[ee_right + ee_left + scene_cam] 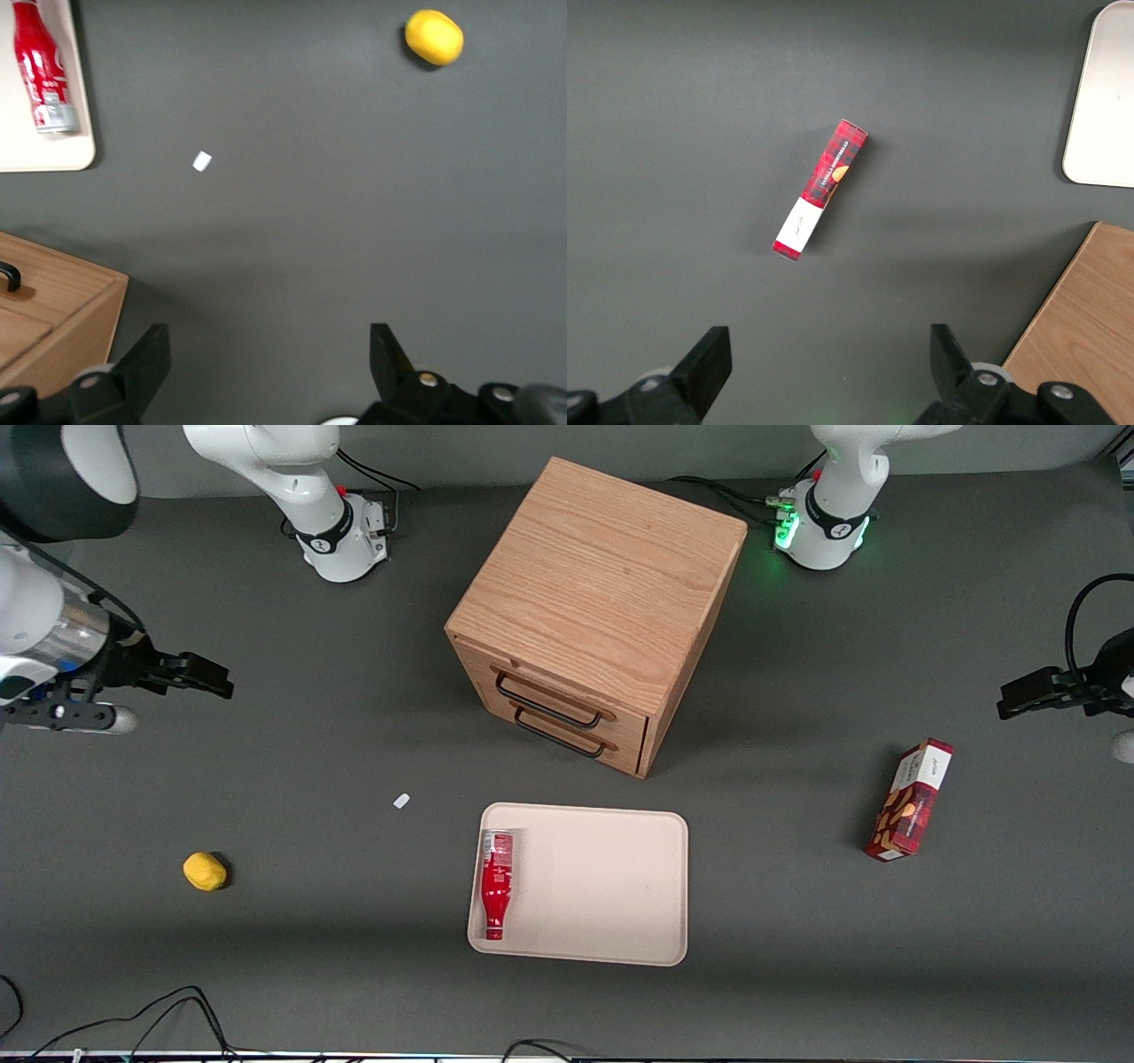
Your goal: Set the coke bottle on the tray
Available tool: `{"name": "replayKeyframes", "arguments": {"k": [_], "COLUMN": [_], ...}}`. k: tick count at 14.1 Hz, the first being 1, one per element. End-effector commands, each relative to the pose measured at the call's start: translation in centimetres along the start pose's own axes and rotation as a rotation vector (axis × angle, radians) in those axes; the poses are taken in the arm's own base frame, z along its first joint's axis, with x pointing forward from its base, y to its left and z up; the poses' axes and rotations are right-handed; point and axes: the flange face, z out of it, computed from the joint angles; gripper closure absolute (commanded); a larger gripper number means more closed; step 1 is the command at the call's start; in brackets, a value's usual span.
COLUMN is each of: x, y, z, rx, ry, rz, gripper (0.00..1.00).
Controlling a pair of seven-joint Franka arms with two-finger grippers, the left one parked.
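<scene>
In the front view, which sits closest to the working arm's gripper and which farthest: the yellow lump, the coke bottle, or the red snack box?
From the gripper, raised at the working arm's end:
1. Yellow object, nearer the camera, same end of the table.
2. Coke bottle, lying on the tray, mid-table.
3. Red snack box, toward the parked arm's end.

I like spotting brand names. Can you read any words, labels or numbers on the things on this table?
None can be read for certain.
Coke bottle, lying on the tray: white script, too blurred.
Red snack box: small print and a white label, too small.
The gripper, open, off at the working arm's end: no text.
</scene>
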Motion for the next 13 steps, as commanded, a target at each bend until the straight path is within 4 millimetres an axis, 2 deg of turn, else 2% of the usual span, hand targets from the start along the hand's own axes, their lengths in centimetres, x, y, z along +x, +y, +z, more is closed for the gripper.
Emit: {"name": "replayKeyframes", "arguments": {"k": [1, 5, 9, 11, 13], "x": [-0.3, -0.2, 0.4, 0.4, 0.1], "y": [2.0, 3.3, 2.8, 1.5, 1.6], "z": [-1.3, -1.8, -1.6, -1.2, -1.3], "rx": [0.024, 0.030, -0.003, -0.018, -0.018], "ry": [-0.040, -0.035, -0.015, -0.006, 0.002], "rz": [-0.056, -0.031, -0.030, -0.014, -0.012], "gripper": [0.00, 0.00, 0.00, 0.00, 0.00]}}
